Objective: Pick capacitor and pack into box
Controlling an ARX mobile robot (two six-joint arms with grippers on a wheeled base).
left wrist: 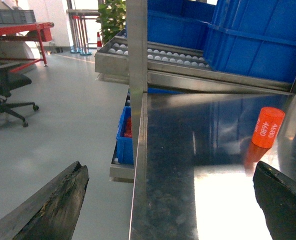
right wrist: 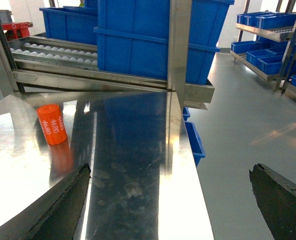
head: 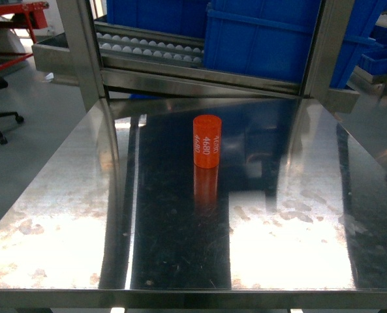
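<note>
The orange capacitor stands upright on my steel bench, a little above the middle of the head frame, white "4680" printed down its side. Both my jaws are spread wide and hold nothing: the left fingers frame the bench's left edge, the right fingers its right edge. Blue bins sit on the roller rack along the top of the frame.

One orange cylindrical capacitor stands on one shiny steel bench; two large blue plastic bins sit behind.
</note>
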